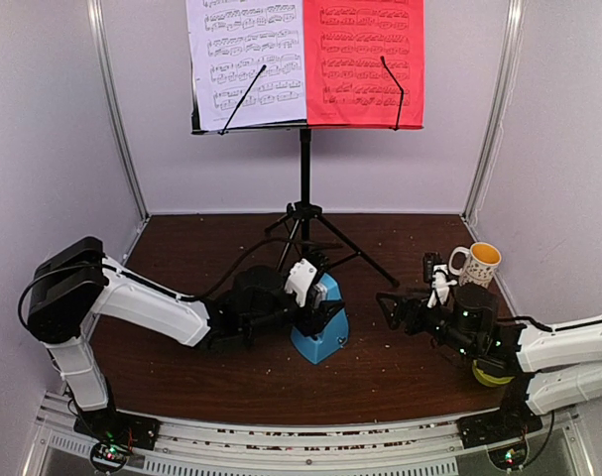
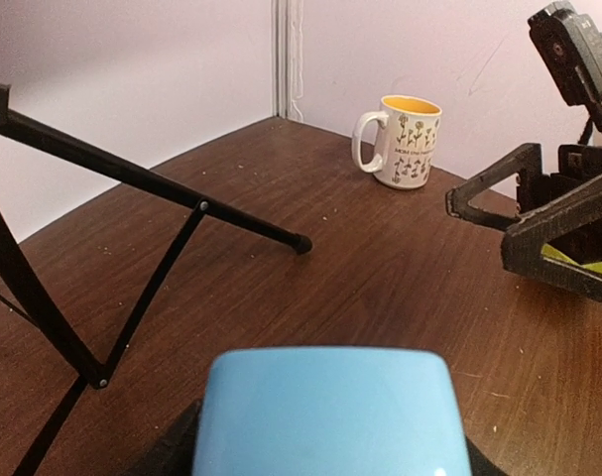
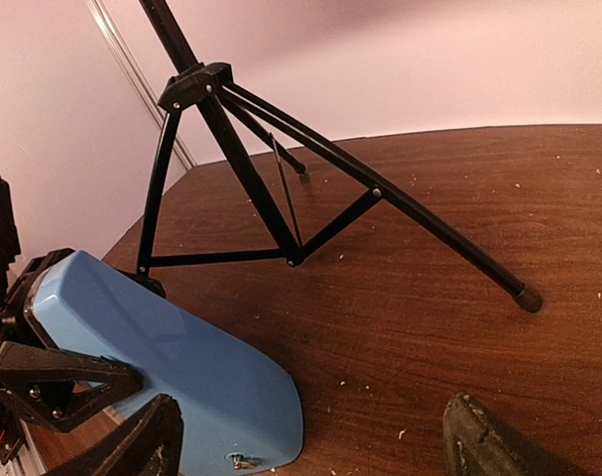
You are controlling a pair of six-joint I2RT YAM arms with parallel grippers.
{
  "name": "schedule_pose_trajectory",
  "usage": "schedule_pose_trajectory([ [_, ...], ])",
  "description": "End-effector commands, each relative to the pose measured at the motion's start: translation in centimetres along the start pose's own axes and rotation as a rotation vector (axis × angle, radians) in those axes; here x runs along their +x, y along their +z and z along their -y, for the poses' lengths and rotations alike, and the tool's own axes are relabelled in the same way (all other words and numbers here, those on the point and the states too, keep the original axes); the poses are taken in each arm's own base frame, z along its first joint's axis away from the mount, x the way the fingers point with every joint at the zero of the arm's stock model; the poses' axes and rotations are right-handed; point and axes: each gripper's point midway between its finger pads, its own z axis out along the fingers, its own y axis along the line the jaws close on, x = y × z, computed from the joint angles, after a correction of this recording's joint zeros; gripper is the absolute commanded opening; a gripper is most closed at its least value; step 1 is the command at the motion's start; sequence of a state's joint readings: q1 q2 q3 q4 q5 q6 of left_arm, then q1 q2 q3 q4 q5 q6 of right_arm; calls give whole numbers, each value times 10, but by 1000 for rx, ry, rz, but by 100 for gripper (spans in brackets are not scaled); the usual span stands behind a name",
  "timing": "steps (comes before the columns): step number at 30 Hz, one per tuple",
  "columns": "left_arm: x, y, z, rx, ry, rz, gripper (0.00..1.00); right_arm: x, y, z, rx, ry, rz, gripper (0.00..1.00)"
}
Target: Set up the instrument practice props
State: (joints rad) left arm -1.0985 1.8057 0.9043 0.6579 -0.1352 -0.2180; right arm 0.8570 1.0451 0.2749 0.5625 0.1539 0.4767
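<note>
Blue metronome (image 2: 325, 412) nearest, upright near the middle of the tabletop, straddled by left gripper (image 1: 318, 302); firm hold or not, cannot tell. Right gripper (image 1: 390, 307) wide, empty, toward the right edge. Risk: sloped sides slipping out under squeeze, tipping against music stand (image 1: 304, 169) leg.

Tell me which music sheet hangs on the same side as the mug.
The red sheet, on the right like the mug; the white sheet is left.

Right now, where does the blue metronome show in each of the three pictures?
Top view: metronome at centre, just before the tripod legs.
Left wrist: metronome at bottom centre, close up.
Right wrist: metronome at lower left.
Shared landmark: those black tripod legs.
</note>
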Motion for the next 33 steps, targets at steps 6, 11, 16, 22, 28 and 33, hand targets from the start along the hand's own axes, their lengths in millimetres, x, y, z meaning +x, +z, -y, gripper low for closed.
schedule_pose_trajectory([
  [6, -91, -23, 39, -70, 345, 86, 27, 13, 2, -22, -159, -54, -5, 77],
  [11, -118, -39, 39, -87, 347, 132, 24, 15, -1, -36, -254, -72, 14, 62],
  [16, -139, -51, 39, -117, 363, 174, 21, 25, 0, -48, -318, -68, -8, 52],
  [22, -157, -60, 35, -174, 377, 201, 20, 30, 2, -67, -376, -53, -14, 50],
  [28, -167, -67, 35, -178, 369, 228, 19, 32, 9, -80, -402, -40, -20, 47],
  [33, -172, -71, 34, -179, 359, 248, 19, 34, 17, -93, -439, -27, -30, 43],
])
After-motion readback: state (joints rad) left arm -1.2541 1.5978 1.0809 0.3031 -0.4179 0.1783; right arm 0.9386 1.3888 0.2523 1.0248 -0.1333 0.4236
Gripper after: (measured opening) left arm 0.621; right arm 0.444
